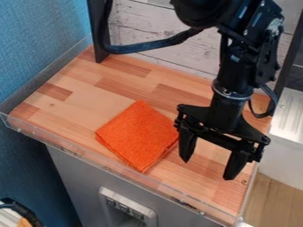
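Along the near edge of the table (pixel 83 106) ran a clear lip (pixel 89 158), and the closest corner of the folded orange cloth (pixel 139 135) lay just beside it. A low sweep toward that side risked knocking a fingertip on the lip, or pushing the cloth up against it and rucking it. The cloth lay flat, turned so that one corner pointed to the lip, its layers showing along the near edges. Because it was thin and soft, the fingers could easily have skimmed over it, caught only the top layer and opened the fold, or pressed too hard into the wood.

The gripper (pixel 208 168) hung over the table on the right of the view, its fingers spread wide with nothing between them. One finger was close by the cloth's right-hand corner; whether it touched, the view did not tell. From there, closing without first shifting across would likely have met only air, since most of the cloth lay outside the gap; a sideways move made too low might have dragged that corner along.

Behind, the arm (pixel 232 75) came down from the top edge, its wrist nearly upright and leaning slightly. A dark sleeved cable (pixel 154 45) looped out beside it, before the planked wall (pixel 157 26), and could have snagged on the dark post (pixel 98 35) in a wide swing.
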Controlling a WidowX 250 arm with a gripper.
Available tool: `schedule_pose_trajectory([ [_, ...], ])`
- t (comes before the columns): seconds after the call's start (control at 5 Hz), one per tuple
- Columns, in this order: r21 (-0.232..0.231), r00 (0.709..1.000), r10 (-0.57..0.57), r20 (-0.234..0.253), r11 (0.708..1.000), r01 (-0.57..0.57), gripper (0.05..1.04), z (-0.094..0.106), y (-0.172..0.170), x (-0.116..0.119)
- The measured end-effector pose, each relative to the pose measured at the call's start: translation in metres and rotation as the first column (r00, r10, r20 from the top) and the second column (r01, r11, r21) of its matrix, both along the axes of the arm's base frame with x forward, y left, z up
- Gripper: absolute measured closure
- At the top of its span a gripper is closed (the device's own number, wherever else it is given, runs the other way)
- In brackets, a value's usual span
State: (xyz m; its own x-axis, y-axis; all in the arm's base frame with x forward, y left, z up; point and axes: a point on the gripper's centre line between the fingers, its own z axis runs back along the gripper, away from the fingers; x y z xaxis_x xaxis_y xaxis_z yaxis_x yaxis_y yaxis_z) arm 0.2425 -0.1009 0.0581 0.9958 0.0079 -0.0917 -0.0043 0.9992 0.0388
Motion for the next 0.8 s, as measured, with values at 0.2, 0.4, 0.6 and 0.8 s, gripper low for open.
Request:
schedule_pose_trajectory([
  [0.2, -0.001, 1.0, -0.001, -0.01, 1.0, 0.001, 0.086, -0.003, 0.011, 0.0],
  [0.4, -0.013, 1.0, 0.001, 0.005, 1.0, 0.0, 0.088, -0.004, 0.026, 0.008],
  [0.6, -0.027, 0.999, -0.004, 0.035, 1.0, 0.005, 0.09, -0.004, 0.043, 0.018],
  [0.8, -0.045, 0.997, -0.001, 0.079, 0.999, 0.004, 0.092, -0.004, 0.062, 0.029],
])
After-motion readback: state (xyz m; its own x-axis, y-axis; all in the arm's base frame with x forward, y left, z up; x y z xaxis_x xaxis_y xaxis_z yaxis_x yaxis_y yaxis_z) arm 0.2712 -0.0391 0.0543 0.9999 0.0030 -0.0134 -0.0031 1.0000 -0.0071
